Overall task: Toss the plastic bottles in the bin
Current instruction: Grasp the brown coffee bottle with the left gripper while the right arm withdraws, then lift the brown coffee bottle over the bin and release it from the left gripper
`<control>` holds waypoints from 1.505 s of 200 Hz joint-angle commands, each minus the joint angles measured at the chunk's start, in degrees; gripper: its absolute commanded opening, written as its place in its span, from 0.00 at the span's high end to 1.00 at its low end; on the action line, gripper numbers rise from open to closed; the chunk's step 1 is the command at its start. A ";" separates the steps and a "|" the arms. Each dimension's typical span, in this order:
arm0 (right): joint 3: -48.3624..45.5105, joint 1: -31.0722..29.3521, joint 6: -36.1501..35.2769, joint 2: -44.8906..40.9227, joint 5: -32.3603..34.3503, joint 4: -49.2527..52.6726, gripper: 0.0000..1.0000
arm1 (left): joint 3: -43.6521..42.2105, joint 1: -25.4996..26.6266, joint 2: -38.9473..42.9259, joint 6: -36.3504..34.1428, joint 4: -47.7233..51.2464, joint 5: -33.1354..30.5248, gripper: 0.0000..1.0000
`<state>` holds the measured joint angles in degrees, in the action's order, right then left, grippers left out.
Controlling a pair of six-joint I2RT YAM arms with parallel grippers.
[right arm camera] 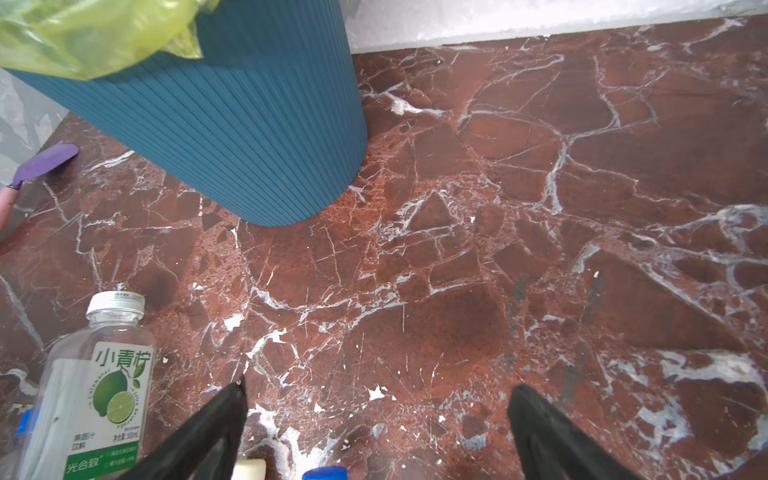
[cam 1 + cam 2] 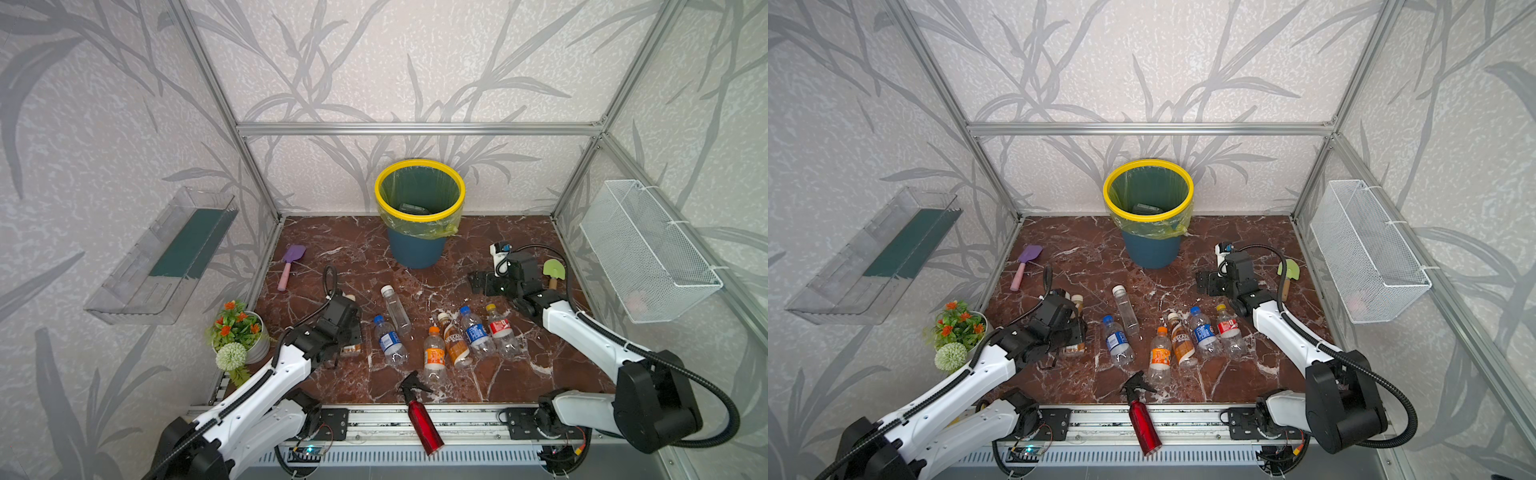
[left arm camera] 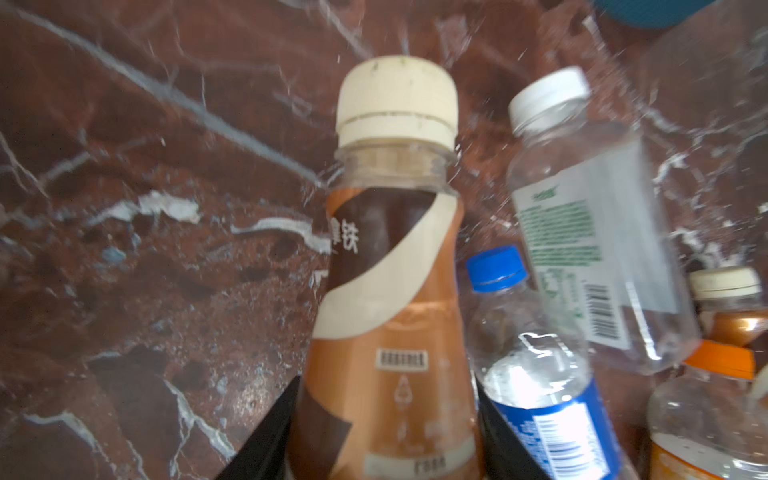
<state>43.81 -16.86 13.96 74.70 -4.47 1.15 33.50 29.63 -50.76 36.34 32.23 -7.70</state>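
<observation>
My left gripper point(image 3: 387, 381) is shut on a brown coffee bottle point(image 3: 390, 291) with a cream cap; both black fingers press its sides. In both top views this bottle point(image 2: 351, 351) point(image 2: 1073, 349) lies low under the left gripper point(image 2: 347, 328), at the left of the marble floor. Several more plastic bottles lie in a row mid-floor: a clear one point(image 2: 397, 309), a blue-capped one point(image 2: 390, 340), an orange one point(image 2: 434, 355), a brown one point(image 2: 455, 340). The bin point(image 2: 415, 249) point(image 1: 232, 124) stands at the back. My right gripper point(image 2: 478, 282) point(image 1: 378, 387) is open and holds nothing.
A red spray bottle point(image 2: 419, 415) lies at the front edge. A flower pot point(image 2: 237, 332) stands at the left, a purple spade point(image 2: 291, 264) behind it, a green spade point(image 2: 552, 272) at the right. A clear tray point(image 2: 162, 257) and a wire basket point(image 2: 648, 253) hang on the side walls.
</observation>
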 commanded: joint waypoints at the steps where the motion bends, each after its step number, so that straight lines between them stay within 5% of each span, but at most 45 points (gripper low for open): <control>1: -0.86 0.24 0.46 0.36 0.95 -0.74 0.02 | 1.74 0.09 4.84 -5.36 -2.00 -5.17 0.49; 59: -1.91 0.20 0.99 1.60 0.03 -1.34 0.02 | 7.66 0.15 10.34 -31.40 -21.93 -4.95 0.49; 90: -2.08 0.15 2.26 2.65 -3.45 -3.25 0.03 | 23.26 0.15 -0.45 -36.28 -30.16 1.85 0.49; 119: -4.31 0.03 6.08 2.47 -6.64 -8.16 0.03 | 43.60 -0.24 -20.99 -35.76 -39.44 9.32 0.49; 130: -4.64 -0.25 6.98 2.26 -6.96 -8.86 0.03 | 59.03 -1.37 -32.34 -34.93 -33.20 13.78 0.42; 155: -5.24 -1.21 7.73 0.63 -7.15 -9.32 0.03 | 100.79 -4.42 -57.78 -30.98 -8.29 13.26 0.02; 177: -6.44 -1.33 7.18 -1.79 -6.34 -7.94 0.03 | 131.64 -7.91 -72.66 -26.39 14.13 16.81 0.01; 202: -6.73 -1.24 4.78 -3.92 -4.00 -5.05 0.03 | 146.89 -7.44 -77.71 -30.09 29.27 13.96 0.01; 251: -3.05 -1.07 2.87 -3.43 -2.54 -2.29 0.03 | 132.24 -7.49 -66.16 -37.46 37.37 10.81 0.01; 263: -2.44 -1.07 3.05 -3.01 -3.14 -2.30 0.03 | 113.38 -7.49 -57.12 -38.99 30.16 8.97 0.01; 283: -1.52 -1.60 3.21 -2.20 -3.32 -1.21 0.03 | 71.44 -9.19 -35.65 -38.19 -2.10 6.62 0.01; 301: -0.56 -3.78 1.41 -2.18 -1.37 0.85 0.03 | 52.46 -11.19 -23.27 -36.92 -15.66 3.72 0.01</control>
<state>40.84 -18.48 17.52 72.10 -7.70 -1.19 106.89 20.80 -86.06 0.36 40.05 0.97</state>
